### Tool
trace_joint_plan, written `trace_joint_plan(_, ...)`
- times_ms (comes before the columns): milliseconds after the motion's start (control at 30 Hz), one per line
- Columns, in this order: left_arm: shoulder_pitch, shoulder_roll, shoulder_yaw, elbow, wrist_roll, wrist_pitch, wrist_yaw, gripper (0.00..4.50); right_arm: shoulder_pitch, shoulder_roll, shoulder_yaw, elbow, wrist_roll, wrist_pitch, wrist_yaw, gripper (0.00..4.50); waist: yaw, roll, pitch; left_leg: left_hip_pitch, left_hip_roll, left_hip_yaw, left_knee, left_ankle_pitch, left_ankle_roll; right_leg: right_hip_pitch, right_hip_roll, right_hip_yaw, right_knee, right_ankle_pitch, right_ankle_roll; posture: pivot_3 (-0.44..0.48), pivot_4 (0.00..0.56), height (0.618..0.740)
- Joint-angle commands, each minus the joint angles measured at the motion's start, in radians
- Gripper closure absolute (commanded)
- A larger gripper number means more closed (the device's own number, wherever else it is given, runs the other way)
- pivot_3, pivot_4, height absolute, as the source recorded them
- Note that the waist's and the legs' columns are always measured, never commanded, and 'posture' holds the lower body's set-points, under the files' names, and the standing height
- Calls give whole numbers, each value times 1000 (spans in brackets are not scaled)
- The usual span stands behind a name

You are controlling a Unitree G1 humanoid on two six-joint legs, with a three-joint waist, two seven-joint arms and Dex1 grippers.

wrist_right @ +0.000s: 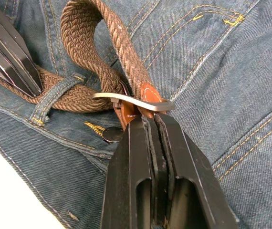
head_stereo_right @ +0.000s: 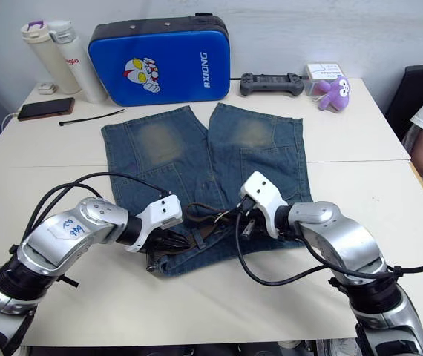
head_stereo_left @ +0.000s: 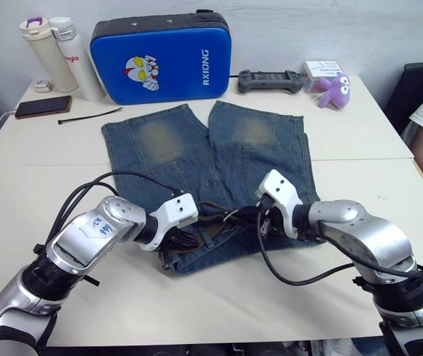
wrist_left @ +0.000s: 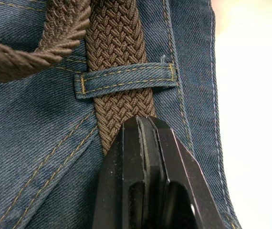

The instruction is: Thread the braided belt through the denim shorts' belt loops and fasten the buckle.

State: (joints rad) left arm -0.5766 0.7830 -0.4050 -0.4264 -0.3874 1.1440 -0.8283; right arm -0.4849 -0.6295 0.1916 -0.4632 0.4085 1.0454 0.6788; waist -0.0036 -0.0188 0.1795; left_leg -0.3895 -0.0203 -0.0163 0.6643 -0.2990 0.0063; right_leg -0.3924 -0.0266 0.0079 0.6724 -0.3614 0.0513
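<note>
With the left pincer clamped on the braided belt just below a belt loop and the right pincer clamped by the buckle, feed gently.

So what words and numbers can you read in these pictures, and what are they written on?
"RXIONG": white letters running sideways on the blue padded case with the cartoon figure.
Red lettering on the white bottle: partly hidden, too blurred to read for sure.
Handwritten blue marks on the white sticker on the left arm: too scribbled to read.
Print on the small white box behind the purple plush toy: too small to read.
</note>
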Motion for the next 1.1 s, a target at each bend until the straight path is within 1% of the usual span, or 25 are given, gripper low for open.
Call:
trace_joint_plan(33, 18, 8, -2, -4, 11, 7, 13, 4500, -22, -112, -18, -16, -91, -161, 34, 4458, 1, 0, 0, 0, 0, 0, 0, 0, 0, 0, 0, 0, 0, 0, 0, 0, 150, 740)
trace_joint_plan(67, 19, 8, -4, -3, 10, 5, 12, 4500, -13, -167, -10, -14, -142, -263, 60, 4458, 1, 0, 0, 0, 0, 0, 0, 0, 0, 0, 0, 0, 0, 0, 0, 0, 150, 740)
trace_joint_plan(167, 19, 9, -11, 3, 11, -1, 7, 4500, 14, -268, 10, 9, -234, -460, 111, 4458, 1, 1, 1, 0, -1, 0, 0, 0, 0, 0, 0, 0, -1, 0, 0, 0, 150, 740)
trace_joint_plan(267, 14, 14, -26, 9, 14, -9, -4, 4500, 91, -320, -69, 37, -243, -652, 164, 4458, 2, 1, 1, 0, 0, 0, 0, 0, 0, 1, 1, 0, -1, 0, 0, 0, 150, 740)
trace_joint_plan(300, 13, 16, -26, 13, 14, -12, -7, 4500, 136, -372, -95, 77, -287, -780, 185, 4458, 2, 1, 1, 0, 0, 0, 0, 0, 0, 1, 0, 0, -1, 0, 0, 0, 150, 740)
trace_joint_plan(367, 15, 24, -30, 20, 18, -23, -14, 4500, 204, -438, -148, 153, -331, -961, 222, 4458, 3, 1, 1, 0, 0, 1, 0, 0, 0, 1, 0, 0, -2, 0, 0, 0, 150, 740)
trace_joint_plan(433, 21, 34, -35, 22, 20, -31, -23, 4500, 261, -485, -196, 232, -351, -1100, 243, 4458, 3, 1, 1, 0, 0, 1, 0, 0, 1, 2, 0, 0, -3, 0, 0, 0, 150, 740)
trace_joint_plan(533, 29, 47, -39, 19, 20, -36, -31, 4500, 329, -520, -257, 349, -378, -1258, 247, 4458, 0, 1, 1, 2, 0, 1, 0, 0, 1, 3, 1, 0, -3, 0, 0, 0, 150, 740)
trace_joint_plan(633, 36, 74, -55, 8, 26, -43, -49, 4500, 346, -508, -291, 448, -392, -1355, 220, 4458, 0, 1, 1, 2, 0, 1, 0, 0, 1, 4, 1, 0, -2, 0, 0, 0, 150, 740)
trace_joint_plan(767, 33, 129, -72, 4, 45, -63, -74, 4500, 352, -497, -273, 554, -454, -1472, 167, 4458, 2, 1, 1, 3, 0, 1, 0, 1, -1, 4, 1, 0, -3, 0, 0, 0, 150, 740)
trace_joint_plan(900, 45, 177, -76, 11, 58, -88, -104, 4500, 352, -472, -261, 626, -514, -1523, 112, 4458, -7, 1, 1, 5, 1, 2, -1, 1, -1, 6, 1, 1, -3, 0, 0, 0, 150, 740)
trace_joint_plan(1000, 54, 195, -80, 12, 68, -102, -116, 4500, 346, -459, -256, 649, -532, -1541, 95, 4458, -19, 3, 0, 5, 1, 2, -1, 1, -1, 5, 2, 1, -2, 0, 0, 0, 150, 740)
trace_joint_plan(1067, 61, 193, -69, 15, 69, -108, -114, 4500, 333, -423, -250, 613, -516, -1518, 87, 4458, -25, 4, -1, 5, 1, 2, -1, 1, -1, 6, 2, 1, -2, 0, 0, 0, 150, 740)
trace_joint_plan(1100, 60, 185, -62, 16, 67, -108, -109, 4500, 324, -402, -252, 572, -476, -1479, 97, 4458, -27, 4, -1, 6, 1, 2, -2, 1, -1, 6, 2, 1, -1, 0, 0, 0, 150, 740)
